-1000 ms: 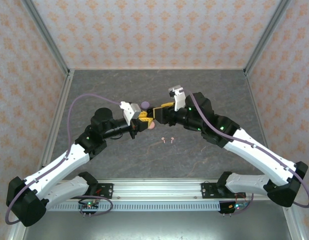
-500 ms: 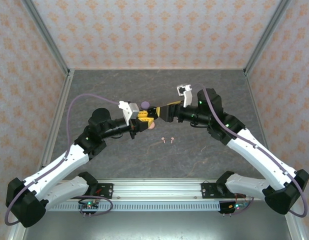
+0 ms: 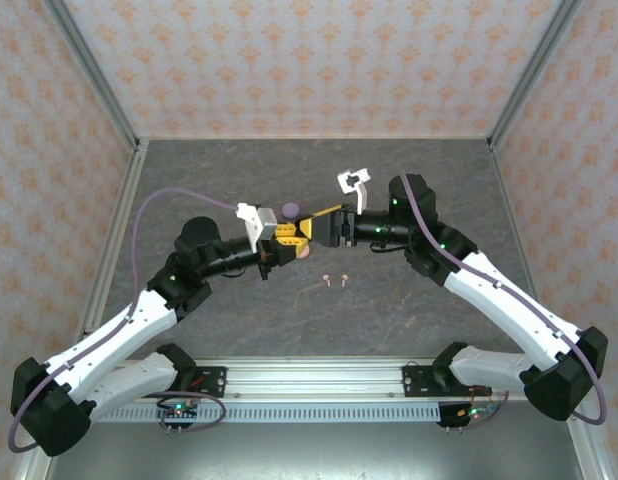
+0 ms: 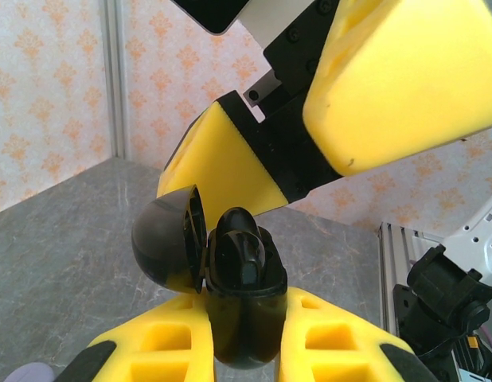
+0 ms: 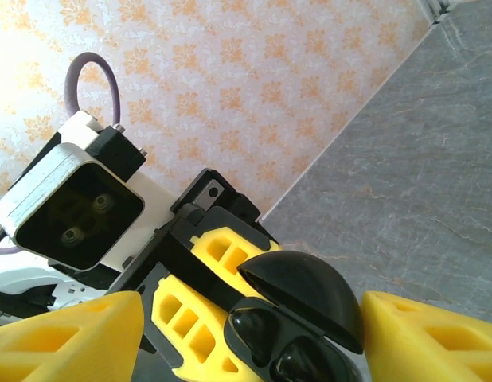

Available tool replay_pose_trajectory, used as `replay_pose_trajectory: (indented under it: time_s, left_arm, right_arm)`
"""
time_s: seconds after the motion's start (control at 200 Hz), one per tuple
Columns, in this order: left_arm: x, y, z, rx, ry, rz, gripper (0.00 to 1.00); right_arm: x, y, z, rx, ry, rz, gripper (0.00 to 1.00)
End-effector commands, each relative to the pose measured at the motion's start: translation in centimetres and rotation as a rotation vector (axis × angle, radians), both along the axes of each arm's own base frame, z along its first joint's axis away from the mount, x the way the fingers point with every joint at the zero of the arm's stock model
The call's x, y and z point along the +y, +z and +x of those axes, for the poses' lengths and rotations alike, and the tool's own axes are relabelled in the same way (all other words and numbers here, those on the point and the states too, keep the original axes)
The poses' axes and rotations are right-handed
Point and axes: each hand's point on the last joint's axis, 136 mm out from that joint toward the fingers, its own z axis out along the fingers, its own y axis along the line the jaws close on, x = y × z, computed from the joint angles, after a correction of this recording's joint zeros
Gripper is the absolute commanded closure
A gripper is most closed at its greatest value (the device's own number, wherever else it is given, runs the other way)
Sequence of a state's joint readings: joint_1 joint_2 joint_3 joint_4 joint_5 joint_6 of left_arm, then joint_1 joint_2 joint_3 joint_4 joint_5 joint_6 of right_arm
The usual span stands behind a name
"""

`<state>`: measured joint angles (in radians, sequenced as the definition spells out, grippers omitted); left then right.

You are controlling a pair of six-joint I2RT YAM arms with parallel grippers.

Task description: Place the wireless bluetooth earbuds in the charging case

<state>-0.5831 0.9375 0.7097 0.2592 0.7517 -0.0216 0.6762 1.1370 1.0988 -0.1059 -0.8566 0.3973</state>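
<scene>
Over the middle of the grey marbled worktop (image 3: pixel 239 330), the left gripper (image 4: pixel 246 354) clamps an open black charging case (image 4: pixel 246 330) with a black earbud (image 4: pixel 242 255) seated, right gripper (image 5: pixel 250 342) parted around it; seating looks done, so next the lid (image 4: pixel 162 247) needs gentle closing.

your left arm (image 3: pixel 119 335) rises from its base at the near left and angles inward, elbow bent, forearm pointing right toward the centre. your left gripper (image 3: pixel 287 238) is clamped tight on the charging case (image 4: pixel 244 318), a yellow finger (image 4: pixel 154 346) on each side of it. your right arm (image 3: pixel 499 295) mirrors that pose from the near right, with a long reach up and inward and the wrist roughly level, aimed left. your right gripper (image 3: pixel 321 222) meets the left one nose to nose, its jaws standing apart; its fingers (image 5: pixel 67 334) sit wide at either edge of the right wrist view. you can't tell whether those fingers touch anything.
</scene>
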Motion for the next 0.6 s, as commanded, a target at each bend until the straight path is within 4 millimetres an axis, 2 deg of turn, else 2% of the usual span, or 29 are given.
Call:
replay_pose_trajectory:
  time_s: [0.0,0.305,0.591]
  left_arm:
    - [-0.1,1.4,-0.4,-0.045,-0.012,-0.021,1.00]
    - [0.0,0.8,-0.2,-0.032,0.001,0.001,1.00]
    - [0.0,0.7,0.0,-0.030,0.010,0.005,1.00]
  right_arm:
    - [0.1,2.5,-0.8,-0.061,0.049,0.062,0.32]
    - [-0.7,3.4,-1.6,-0.126,0.040,0.071,0.35]
    - [-1.5,2.4,-1.7,-0.132,0.001,0.036,0.35]
